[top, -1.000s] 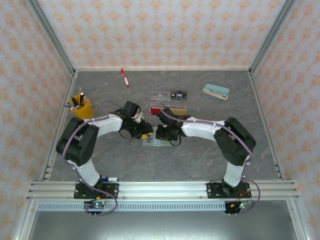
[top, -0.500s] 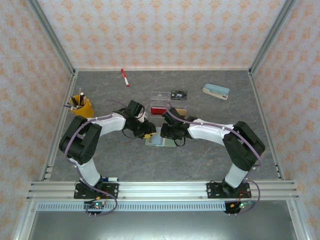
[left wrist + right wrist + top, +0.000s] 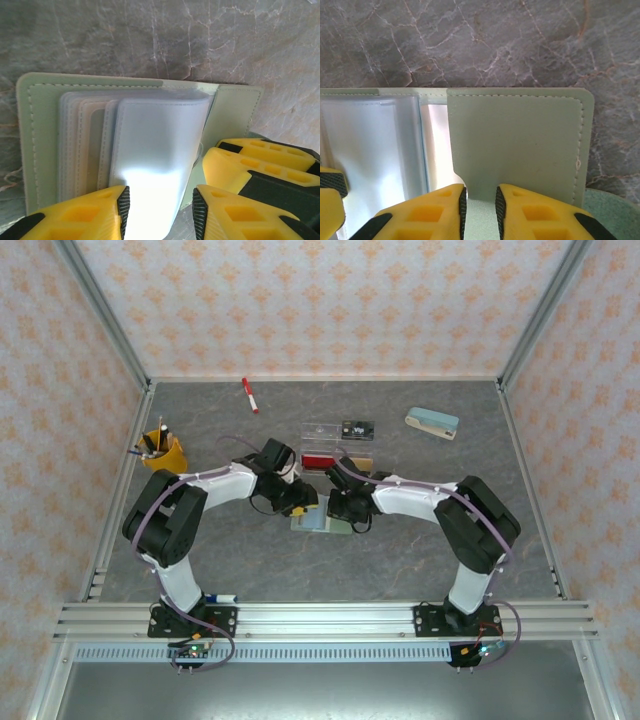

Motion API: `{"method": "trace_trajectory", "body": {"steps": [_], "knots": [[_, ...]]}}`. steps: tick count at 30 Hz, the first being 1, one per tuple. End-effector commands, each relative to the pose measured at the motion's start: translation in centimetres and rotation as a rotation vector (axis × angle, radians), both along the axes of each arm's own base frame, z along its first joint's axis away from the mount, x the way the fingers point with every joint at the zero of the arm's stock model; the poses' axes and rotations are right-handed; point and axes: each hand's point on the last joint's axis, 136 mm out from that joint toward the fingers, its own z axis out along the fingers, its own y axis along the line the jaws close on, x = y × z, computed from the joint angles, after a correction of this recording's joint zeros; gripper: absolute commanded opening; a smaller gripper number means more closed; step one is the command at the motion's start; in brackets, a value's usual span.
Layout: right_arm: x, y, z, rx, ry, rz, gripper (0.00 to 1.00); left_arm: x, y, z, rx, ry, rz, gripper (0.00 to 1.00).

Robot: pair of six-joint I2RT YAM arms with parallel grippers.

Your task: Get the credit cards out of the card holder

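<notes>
The card holder (image 3: pixel 318 523) lies open on the grey table between my two grippers. It is pale green-grey (image 3: pixel 40 130) with a stack of clear plastic sleeves (image 3: pixel 160 130) inside. My left gripper (image 3: pixel 160 210) straddles the top sleeve, open; its left pad touches the sleeve and its right pad stands apart. My right gripper (image 3: pixel 480 210) is partly open at the lower edge of the holder's green flap (image 3: pixel 520 140). Its yellow fingers (image 3: pixel 250 165) also show in the left wrist view. A red credit card (image 3: pixel 317 461) stands in a clear tray just beyond the grippers. No card shows inside the sleeves.
A clear compartment tray (image 3: pixel 338 430) holds the red card; a cream-and-teal stapler (image 3: pixel 432 422) sits at the back right. A red marker (image 3: pixel 249 395) lies at the back, a yellow cup of pens (image 3: pixel 163 453) at the left. Metal frame posts line the table's sides.
Both grippers have shifted slightly to the right with the holder between them. The left jaws have widened around the clear sleeve. The right gripper's opening is unchanged.
</notes>
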Motion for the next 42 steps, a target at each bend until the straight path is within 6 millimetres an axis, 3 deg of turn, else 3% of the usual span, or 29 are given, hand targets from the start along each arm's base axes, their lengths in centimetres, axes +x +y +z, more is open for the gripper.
{"method": "trace_trajectory", "body": {"steps": [1, 4, 7, 11, 14, 19, 24, 27, 32, 42], "knots": [[-0.9, -1.8, -2.4, -0.091, 0.068, -0.032, 0.26, -0.6, 1.4, -0.9, 0.098, 0.015, 0.005, 0.42], [-0.7, -1.6, -1.9, -0.076, 0.052, -0.029, 0.26, -0.4, 1.8, 0.5, 0.113, -0.025, 0.006, 0.42], [0.0, -0.9, -0.1, -0.034, -0.005, -0.005, 0.27, -0.2, 2.6, 1.6, 0.148, -0.059, 0.017, 0.42], [0.8, 0.3, 3.0, -0.002, -0.081, 0.064, 0.33, 0.1, 4.3, 1.4, 0.185, -0.057, 0.072, 0.43], [0.7, 1.6, 3.8, -0.007, -0.091, 0.123, 0.40, 0.3, 5.0, 1.0, 0.157, -0.042, 0.122, 0.44], [0.4, 3.3, 2.6, -0.029, -0.047, 0.170, 0.53, 0.5, 4.6, 1.0, 0.110, -0.035, 0.140, 0.44], [0.4, 2.7, 0.9, -0.099, -0.002, 0.153, 0.54, 0.3, 3.7, 1.1, 0.049, -0.022, 0.128, 0.44], [0.2, 2.0, -0.1, -0.140, 0.023, 0.143, 0.51, 0.1, 3.2, 1.3, 0.018, -0.018, 0.118, 0.43], [-0.2, 0.6, -1.8, -0.188, 0.057, 0.115, 0.36, -0.3, 2.3, 1.3, -0.006, -0.011, 0.094, 0.37], [-0.4, 0.4, -2.6, -0.132, 0.069, 0.098, 0.23, -0.7, 1.0, 0.7, 0.001, 0.000, 0.043, 0.35]]}}
